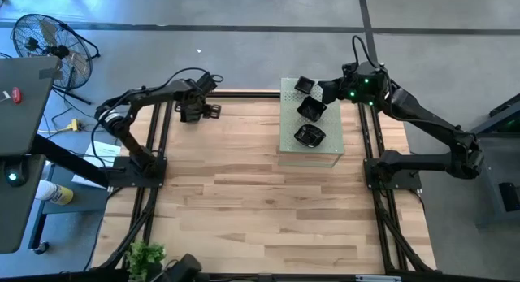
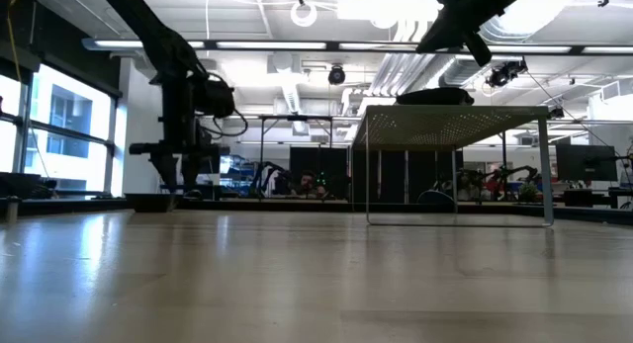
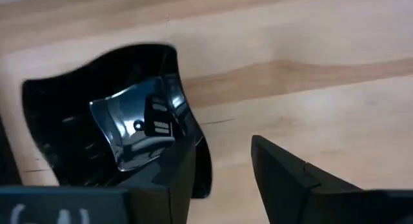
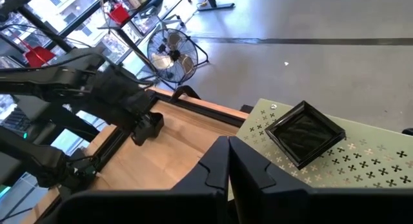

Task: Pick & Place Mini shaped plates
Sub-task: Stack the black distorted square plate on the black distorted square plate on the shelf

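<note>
Three glossy black mini plates sit on the pale green perforated board (image 1: pixel 286 144) at the table's far right: one at the far end (image 1: pixel 306 85), one in the middle (image 1: pixel 312 110) and one at the near end (image 1: pixel 309 136). My right gripper (image 1: pixel 327 92) hovers above the board's far end, shut and empty. Its wrist view shows a square plate (image 4: pixel 303 133) lying flat on the board. My left gripper (image 1: pixel 195 111) is low over the table's far left, open. A wavy-edged black plate (image 3: pixel 97 114) lies on the wood there, partly under one finger (image 3: pixel 164 185). My left gripper is open, pointing down, with one finger over the near edge of the wavy plate (image 3: pixel 187 143) and the other (image 3: pixel 303 182) over bare wood. The plate rests flat on the table. I cannot tell whether the finger touches it.
The board stands on thin legs (image 2: pixel 368 175) above the table. Black frame rails (image 1: pixel 158 144) run along both sides of the table. A floor fan (image 1: pixel 49 42) stands beyond the far left corner, and a small plant (image 1: pixel 146 256) is at the near left edge. Bare wood (image 1: pixel 260 201) spans the middle.
</note>
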